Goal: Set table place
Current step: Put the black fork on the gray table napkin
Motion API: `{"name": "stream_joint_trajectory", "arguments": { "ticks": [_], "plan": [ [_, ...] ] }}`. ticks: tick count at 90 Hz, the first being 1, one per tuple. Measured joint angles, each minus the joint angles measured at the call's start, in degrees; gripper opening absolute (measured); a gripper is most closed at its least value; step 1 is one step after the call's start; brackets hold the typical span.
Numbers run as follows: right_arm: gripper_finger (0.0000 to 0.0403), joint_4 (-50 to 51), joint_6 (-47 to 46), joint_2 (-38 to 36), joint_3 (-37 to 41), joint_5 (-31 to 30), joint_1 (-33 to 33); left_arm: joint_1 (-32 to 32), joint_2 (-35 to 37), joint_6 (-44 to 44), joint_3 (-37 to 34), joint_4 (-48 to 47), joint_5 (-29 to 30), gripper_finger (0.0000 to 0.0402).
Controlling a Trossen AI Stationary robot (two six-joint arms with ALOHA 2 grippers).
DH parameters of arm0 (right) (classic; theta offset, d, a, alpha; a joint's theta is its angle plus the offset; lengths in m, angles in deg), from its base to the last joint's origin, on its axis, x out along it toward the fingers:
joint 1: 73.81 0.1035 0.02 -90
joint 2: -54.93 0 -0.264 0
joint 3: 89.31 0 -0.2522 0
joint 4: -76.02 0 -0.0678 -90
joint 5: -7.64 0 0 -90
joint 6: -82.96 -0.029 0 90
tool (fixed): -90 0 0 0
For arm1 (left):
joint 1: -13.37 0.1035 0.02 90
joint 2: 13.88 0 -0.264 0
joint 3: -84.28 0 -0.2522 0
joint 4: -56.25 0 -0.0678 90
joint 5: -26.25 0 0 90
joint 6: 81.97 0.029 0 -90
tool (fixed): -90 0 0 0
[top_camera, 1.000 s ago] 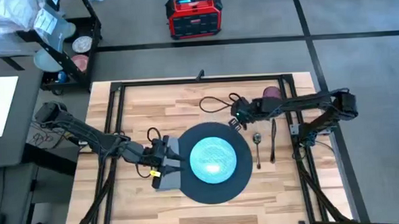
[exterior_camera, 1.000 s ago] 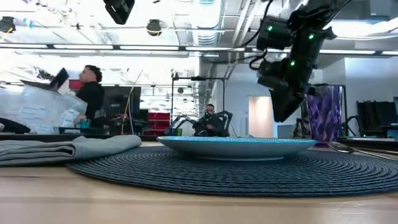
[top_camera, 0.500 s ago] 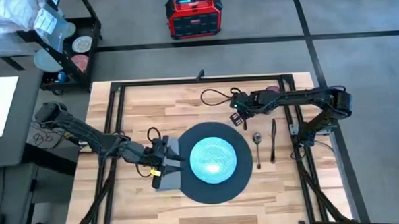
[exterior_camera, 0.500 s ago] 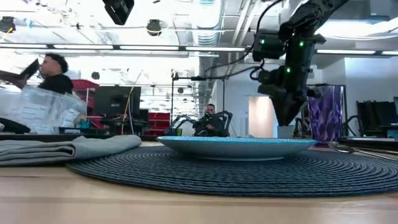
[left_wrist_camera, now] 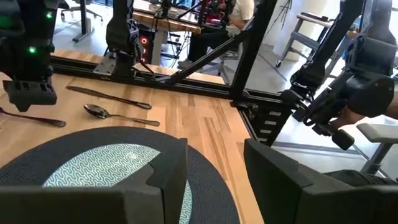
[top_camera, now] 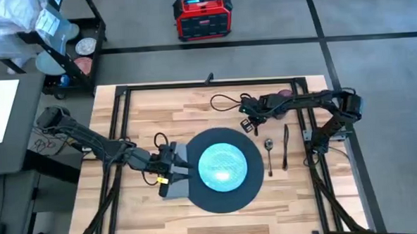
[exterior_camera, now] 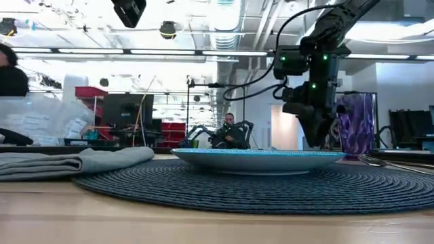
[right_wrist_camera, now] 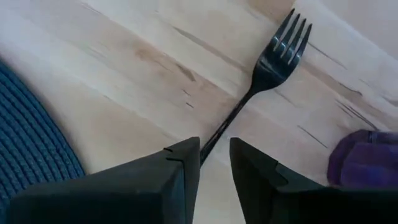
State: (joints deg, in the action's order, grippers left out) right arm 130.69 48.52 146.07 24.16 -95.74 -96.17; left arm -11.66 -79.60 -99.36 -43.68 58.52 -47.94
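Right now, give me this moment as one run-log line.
right gripper: open, fingers straddling fork handle | left gripper: open, at napkin | spoon, knife: beside mat

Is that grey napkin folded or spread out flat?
Folded. In the low view the napkin lies as stacked, rounded layers beside the mat.

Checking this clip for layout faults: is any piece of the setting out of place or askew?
Yes. The fork lies askew on the bare table near the purple cup, apart from the spoon and knife. The right claw is open over its handle.
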Motion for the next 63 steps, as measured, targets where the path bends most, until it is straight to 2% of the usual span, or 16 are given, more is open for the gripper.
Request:
{"name": "stream_joint_trajectory", "arguments": {
  "ticks": [63],
  "plan": [
    [0.0086, -3.9, 1.7, 0.1, 0.0, 4.1, -4.1, 0.0, 0.0, -0.4, 0.0, 0.1, 0.0, 0.0141]
  ]
}}
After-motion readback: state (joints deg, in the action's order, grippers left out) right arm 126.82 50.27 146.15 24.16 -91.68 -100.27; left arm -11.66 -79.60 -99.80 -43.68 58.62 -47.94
